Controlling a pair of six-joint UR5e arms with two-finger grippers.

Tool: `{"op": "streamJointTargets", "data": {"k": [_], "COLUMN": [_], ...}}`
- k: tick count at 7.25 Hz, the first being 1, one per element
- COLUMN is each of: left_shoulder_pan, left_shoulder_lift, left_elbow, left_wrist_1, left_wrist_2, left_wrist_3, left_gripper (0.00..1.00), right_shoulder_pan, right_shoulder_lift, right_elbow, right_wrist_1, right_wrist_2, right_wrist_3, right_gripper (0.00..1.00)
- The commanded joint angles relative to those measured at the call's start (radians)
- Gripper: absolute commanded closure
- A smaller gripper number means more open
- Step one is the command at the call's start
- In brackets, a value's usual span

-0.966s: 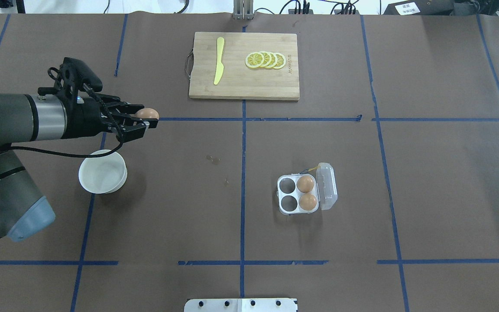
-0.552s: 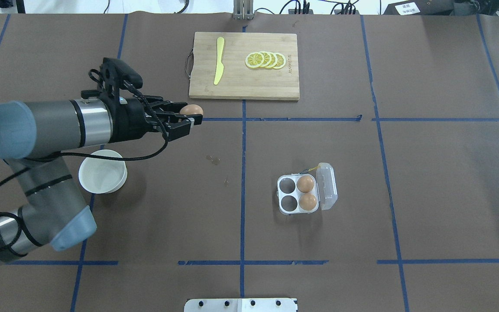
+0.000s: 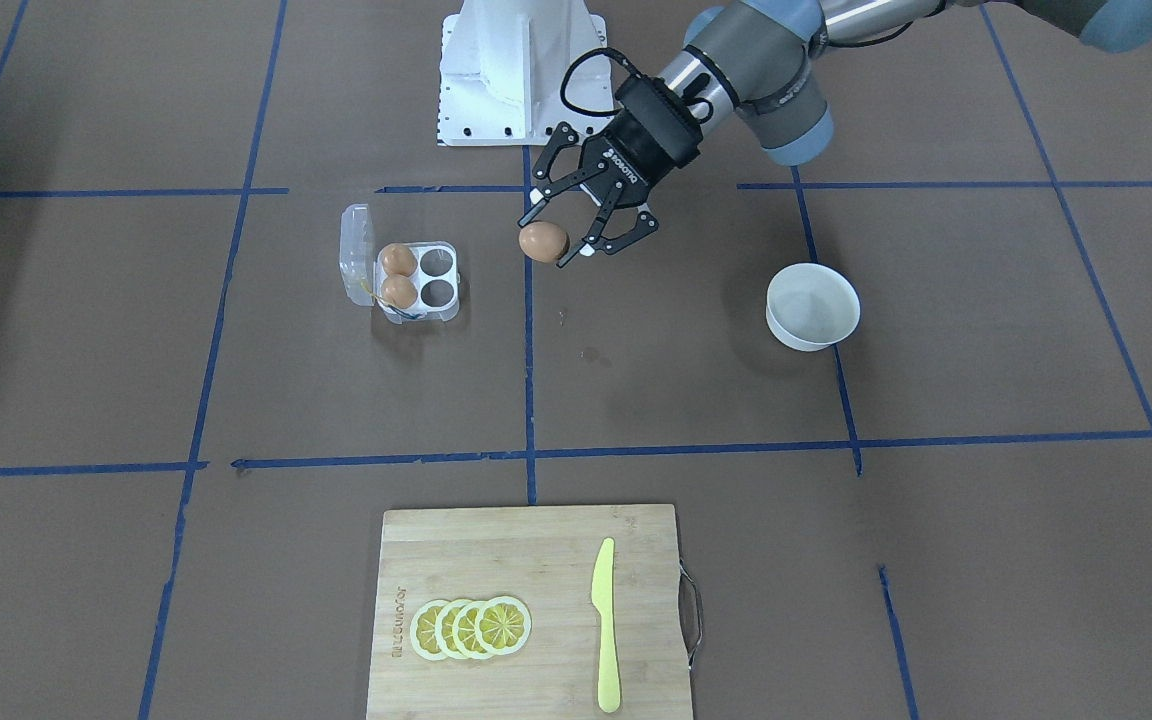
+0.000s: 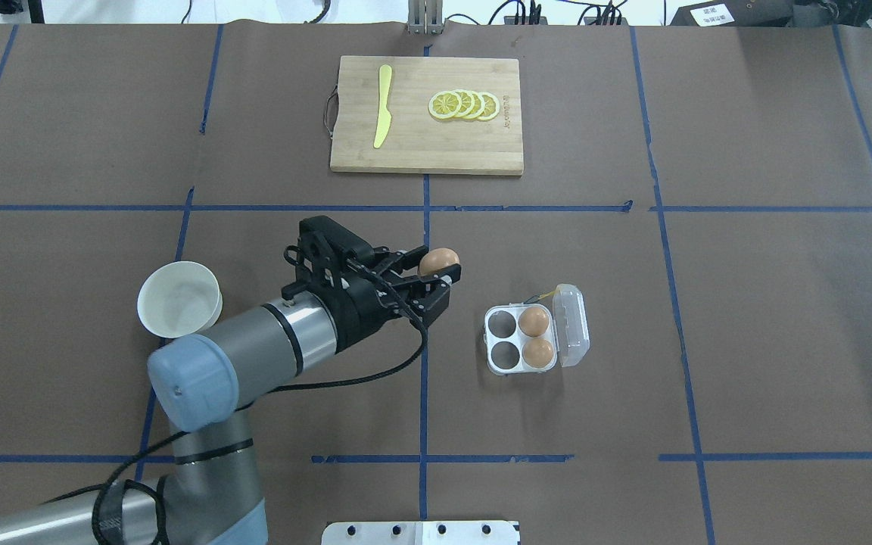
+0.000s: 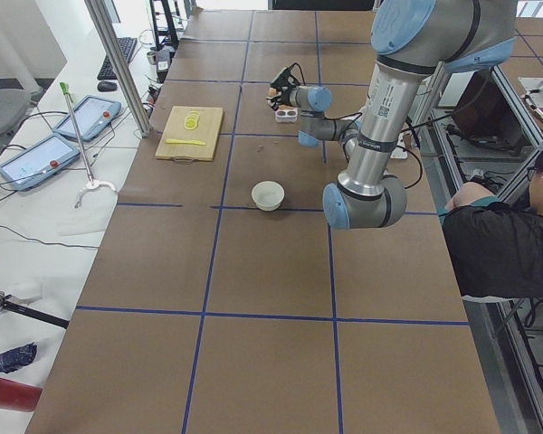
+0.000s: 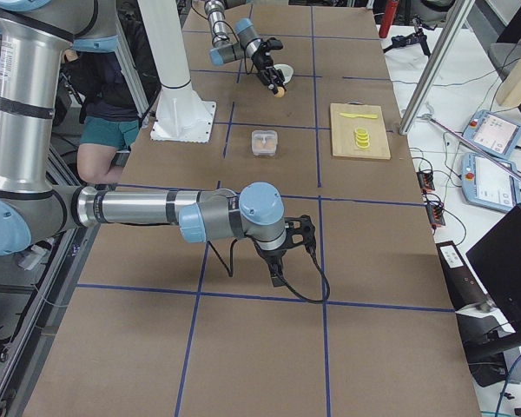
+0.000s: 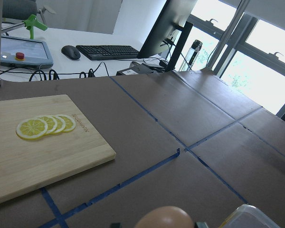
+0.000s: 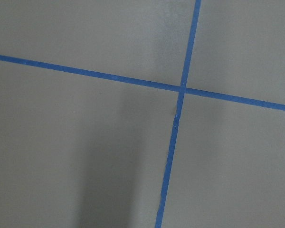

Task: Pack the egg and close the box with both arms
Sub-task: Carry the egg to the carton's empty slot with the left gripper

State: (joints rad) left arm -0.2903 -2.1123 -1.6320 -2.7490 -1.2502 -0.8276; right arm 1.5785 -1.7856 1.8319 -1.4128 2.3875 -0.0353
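Observation:
My left gripper [image 4: 440, 266] is shut on an orange-brown egg [image 4: 438, 261] and holds it above the table, a little to the left of the box and beyond it. The same egg [image 3: 543, 241] shows in the front view, and its top shows at the bottom edge of the left wrist view [image 7: 164, 219]. The clear box [image 4: 491, 341] lies open, its lid [image 4: 574, 325] folded out to the right. Two eggs [image 4: 534, 321] [image 4: 539, 352] fill its right cells and the two left cells are empty. My right gripper [image 6: 280, 256] shows only in the right side view, low over bare table, and it is open.
A white bowl [image 4: 179, 299] stands left of my left forearm. A wooden cutting board [image 4: 413, 151] at the back holds lemon slices [image 4: 464, 104] and a yellow knife [image 4: 383, 106]. The white pedestal [image 3: 521, 70] stands at the robot's side of the table.
My left arm has swung right and toward the robot with the egg in its grip, from beyond the bowl to just left of the open box.

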Motion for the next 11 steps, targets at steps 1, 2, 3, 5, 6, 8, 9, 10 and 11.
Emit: {"op": "streamJointTargets", "data": {"k": [1,2,3,5,6,8,9,10,11], "left_shoulder_pan": [0.098,0.121,0.129,0.132,0.132,0.128,0.128,0.129,0.131], "left_shoulder_lift": [-0.046,-0.076,-0.119,-0.161,-0.161,-0.160,-0.158,-0.159,-0.160], "left_elbow": [0.108,0.160,0.213,0.262,0.259,0.258,0.265,0.274,0.290], "left_wrist_1": [-0.040,-0.041,-0.041,-0.044,-0.061,-0.138,-0.142,-0.146,-0.152], "left_wrist_2": [0.162,0.211,0.215,0.216,0.206,0.163,0.126,0.117,0.117], "left_wrist_3": [-0.001,-0.001,-0.001,0.005,0.022,0.139,0.139,0.149,0.166], "left_gripper": [1.00,1.00,1.00,1.00,1.00,1.00,1.00,1.00,1.00], "right_shoulder_pan": [0.000,0.000,0.000,0.000,0.000,0.000,0.000,0.000,0.000], "right_shoulder_lift": [0.002,0.002,0.002,0.002,0.002,0.003,0.003,0.005,0.005], "right_elbow": [0.000,0.000,0.000,0.000,0.000,0.000,0.000,-0.002,0.000], "right_wrist_1": [0.000,0.000,-0.002,-0.002,-0.002,-0.002,-0.002,-0.002,-0.002], "right_wrist_2": [-0.001,-0.001,-0.001,-0.001,-0.001,-0.001,-0.002,-0.002,-0.001], "right_wrist_3": [0.000,0.000,0.000,0.000,0.000,0.000,0.000,0.000,0.000], "right_gripper": [0.00,0.00,0.00,0.00,0.00,0.00,0.00,0.00,0.00]}}
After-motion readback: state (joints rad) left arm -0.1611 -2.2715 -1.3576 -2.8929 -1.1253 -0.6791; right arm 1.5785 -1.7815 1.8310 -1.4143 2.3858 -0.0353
